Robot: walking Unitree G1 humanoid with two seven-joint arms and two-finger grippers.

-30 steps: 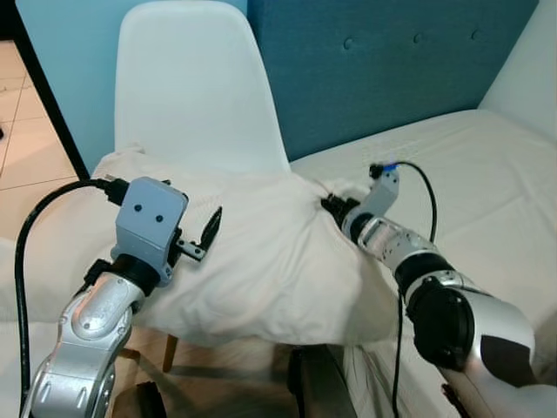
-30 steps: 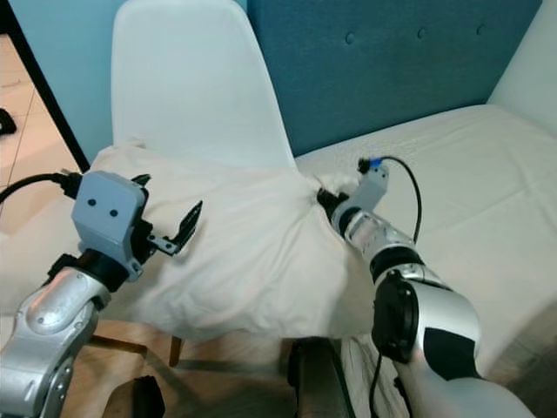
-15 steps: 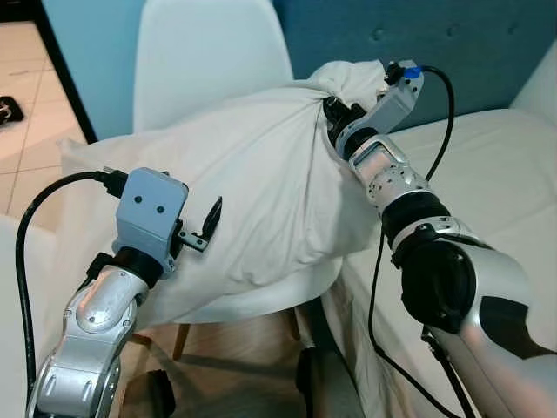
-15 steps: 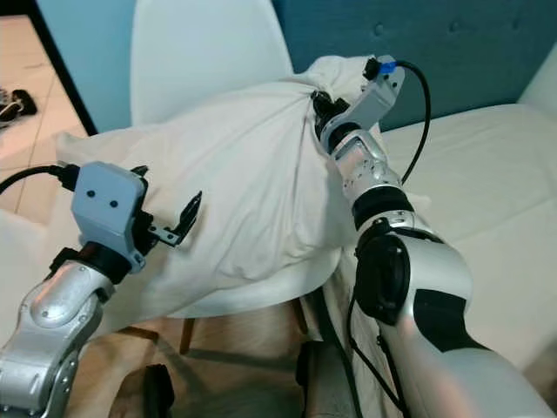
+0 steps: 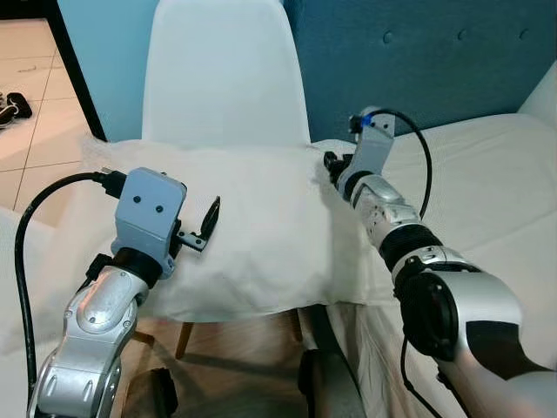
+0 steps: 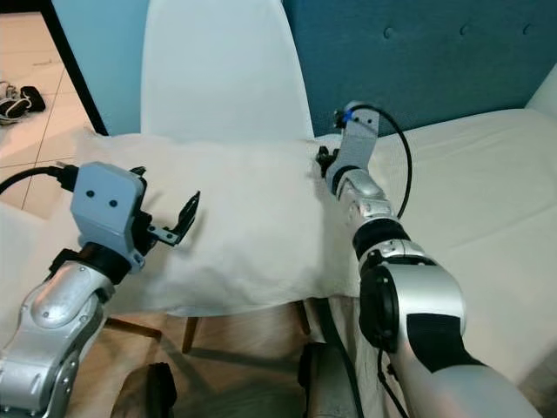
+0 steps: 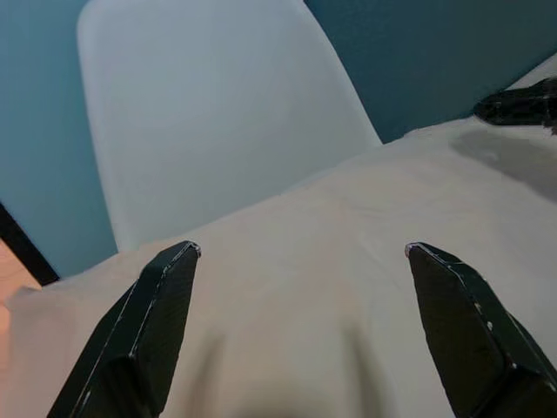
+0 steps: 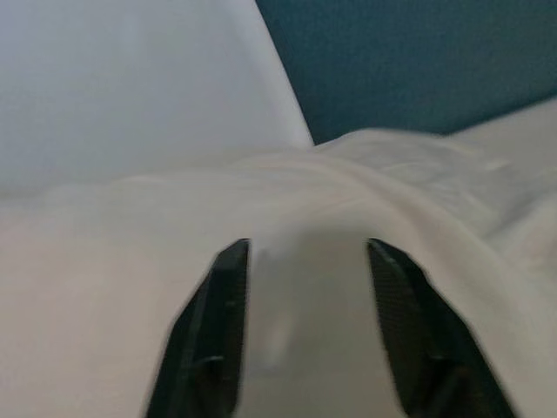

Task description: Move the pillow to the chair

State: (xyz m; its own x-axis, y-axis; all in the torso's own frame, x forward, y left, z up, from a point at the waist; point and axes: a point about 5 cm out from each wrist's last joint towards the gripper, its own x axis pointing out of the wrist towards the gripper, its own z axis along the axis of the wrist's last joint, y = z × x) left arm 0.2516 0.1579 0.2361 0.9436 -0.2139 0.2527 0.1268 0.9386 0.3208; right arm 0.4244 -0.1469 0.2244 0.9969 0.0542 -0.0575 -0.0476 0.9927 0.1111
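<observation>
Lowered since half a second ago, when the right arm was holding its bunched corner high against the blue headboard, the pillow (image 5: 244, 226) is now lying flat across the seat of the white chair (image 5: 222, 78), its long sides hanging over both edges of the seat and its far edge sitting against the foot of the chair's backrest. Its right-hand corner is reaching toward the bed (image 5: 487, 200) and is lying just beside the mattress edge.

At that corner the right gripper (image 8: 305, 261) is sitting low over the white cloth, its two black fingers (image 8: 218, 331) standing apart with pillow fabric showing between them; they have let go of the cloth. In the head views the right gripper (image 5: 335, 165) is hovering just above the pillow's upper right corner.

The left gripper (image 7: 300, 252) is hovering just above the near left part of the pillow, its fingers spread wide and gripping nothing.

Behind the chair and bed the blue tufted headboard (image 5: 435, 52) is rising, and tiled floor (image 5: 35, 96) is showing to the left.
</observation>
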